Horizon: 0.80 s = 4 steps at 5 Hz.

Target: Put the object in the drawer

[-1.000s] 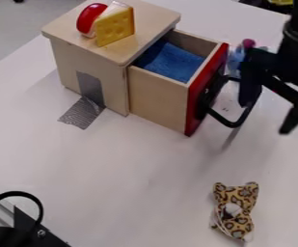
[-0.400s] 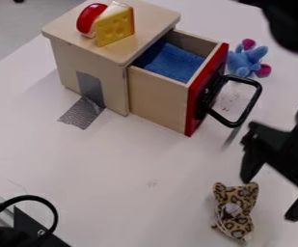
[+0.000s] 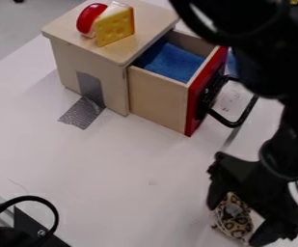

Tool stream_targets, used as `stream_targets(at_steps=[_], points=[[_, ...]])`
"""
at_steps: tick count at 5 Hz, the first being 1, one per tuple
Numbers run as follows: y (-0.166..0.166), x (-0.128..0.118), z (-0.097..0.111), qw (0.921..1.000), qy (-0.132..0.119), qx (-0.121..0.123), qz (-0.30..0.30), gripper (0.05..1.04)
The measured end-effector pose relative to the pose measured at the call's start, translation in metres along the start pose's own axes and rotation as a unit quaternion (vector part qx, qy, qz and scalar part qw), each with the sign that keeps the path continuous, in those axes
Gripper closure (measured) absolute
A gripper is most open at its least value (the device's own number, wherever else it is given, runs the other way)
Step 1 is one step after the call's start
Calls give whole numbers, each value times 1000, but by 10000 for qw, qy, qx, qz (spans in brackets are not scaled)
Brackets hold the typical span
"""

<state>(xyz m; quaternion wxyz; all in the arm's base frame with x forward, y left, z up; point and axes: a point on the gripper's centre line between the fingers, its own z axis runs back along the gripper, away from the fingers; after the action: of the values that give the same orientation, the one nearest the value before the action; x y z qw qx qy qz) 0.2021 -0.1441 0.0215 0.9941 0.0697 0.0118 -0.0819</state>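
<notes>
Jaws wide apart, the black gripper (image 3: 237, 223) is hanging over the leopard-print plush toy (image 3: 234, 218) at the lower right of the frame, one jaw standing on each side of it. The toy is lying on the table (image 3: 122, 169), outside the drawer (image 3: 157, 99); whether either jaw is touching it, I cannot tell. Up from there, near the centre, the drawer is standing open, its red front (image 3: 200, 99) bearing a black handle (image 3: 240, 119). Blue cloth (image 3: 173, 61) is lying inside. The drawer is sticking out of a wooden cabinet (image 3: 64, 60) at the upper left, and on top are sitting a yellow toy cheese wedge (image 3: 115, 30) and, beside it, a red rounded piece (image 3: 89, 18). Grey tape (image 3: 83, 113) is running from the cabinet's side onto the table. The arm (image 3: 264, 62) is spanning the upper right.
</notes>
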Motion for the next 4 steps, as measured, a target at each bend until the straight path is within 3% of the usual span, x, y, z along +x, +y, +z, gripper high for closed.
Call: stream_targets(at_steps=[2, 4], points=[[2, -12, -22, 10000, 13, -67, 9, 107], [-1, -8, -26, 9997, -16, -232, 52, 693]])
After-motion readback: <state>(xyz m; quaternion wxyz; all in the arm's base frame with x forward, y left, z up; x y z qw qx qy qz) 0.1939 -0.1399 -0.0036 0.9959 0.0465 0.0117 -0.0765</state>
